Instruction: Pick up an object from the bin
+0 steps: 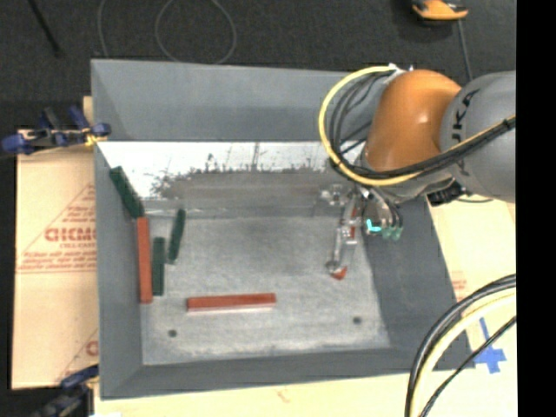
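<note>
At the right-hand part of the bin (pixel 217 102) floor, close under the right wall: gripper (pixel 337 269) found low, tip at or just above bare grey metal. Cannot tell from this angle whether open or closed; reads as one thin shaft. Red piece noted at the very tip and again higher up along the fingers; hold recorded as unconfirmed. Nothing else lying directly beside the tip. Nearest candidate: the red piece right at the gripper; next, a long flat red bar (pixel 230 302), lying crosswise near the front of the floor, well apart to the left of the tip. Further left, along the left wall: an orange-red bar (pixel 144 259) lying lengthwise, with a short dark green stick (pixel 159 266) just beside it; a second green stick (pixel 176 234) a little behind that, tilted; a third green stick (pixel 127 192) slanting in the back left corner. Judged state of task: pick not shown as done; no thing confirmed in hold, lift out of the bin outstanding. Clearance: wide open floor between tip and red bar, free for a traverse leftward; tight on the right, with the sloped wall close by and the orange wrist cover (pixel 408 120) and its cables (pixel 328 124) over the back right rim. Caution advised for the left-wall group: crowded against the wall, little room for a jaw on the wall side.
</note>
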`<state>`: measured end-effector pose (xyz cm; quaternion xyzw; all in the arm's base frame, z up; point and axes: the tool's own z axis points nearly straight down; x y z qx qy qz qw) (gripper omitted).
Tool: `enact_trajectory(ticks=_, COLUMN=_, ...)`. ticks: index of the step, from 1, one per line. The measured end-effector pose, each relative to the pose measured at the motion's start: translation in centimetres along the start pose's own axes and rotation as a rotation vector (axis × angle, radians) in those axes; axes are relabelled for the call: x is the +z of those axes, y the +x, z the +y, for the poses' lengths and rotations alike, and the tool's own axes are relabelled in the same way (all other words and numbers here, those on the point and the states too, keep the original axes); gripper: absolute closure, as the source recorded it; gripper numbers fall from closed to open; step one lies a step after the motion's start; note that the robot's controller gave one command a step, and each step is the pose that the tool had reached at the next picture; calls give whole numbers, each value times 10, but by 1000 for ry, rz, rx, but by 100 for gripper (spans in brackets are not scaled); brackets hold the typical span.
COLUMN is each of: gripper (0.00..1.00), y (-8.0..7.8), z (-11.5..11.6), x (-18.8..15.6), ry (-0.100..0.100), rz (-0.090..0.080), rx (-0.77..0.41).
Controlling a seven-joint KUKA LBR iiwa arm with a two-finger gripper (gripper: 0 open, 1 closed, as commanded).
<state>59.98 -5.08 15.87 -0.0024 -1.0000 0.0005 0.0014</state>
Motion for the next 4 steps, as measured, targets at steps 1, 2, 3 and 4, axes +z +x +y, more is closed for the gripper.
enact_trajectory(ticks=1, gripper=0, y=50, z=86, x=68, ry=-5, rz=4, rx=-34)
enact_trajectory(ticks=2, gripper=0, y=83, z=107, x=90, ry=-1, rz=-2, rx=-92)
enact_trajectory(ticks=3, gripper=100, y=81, z=106, x=89, ry=-1, rz=-6, rx=-92)
enact_trajectory(ticks=4, gripper=100, y=74, z=137, x=-59, ry=-3, rz=-15, rx=-88)
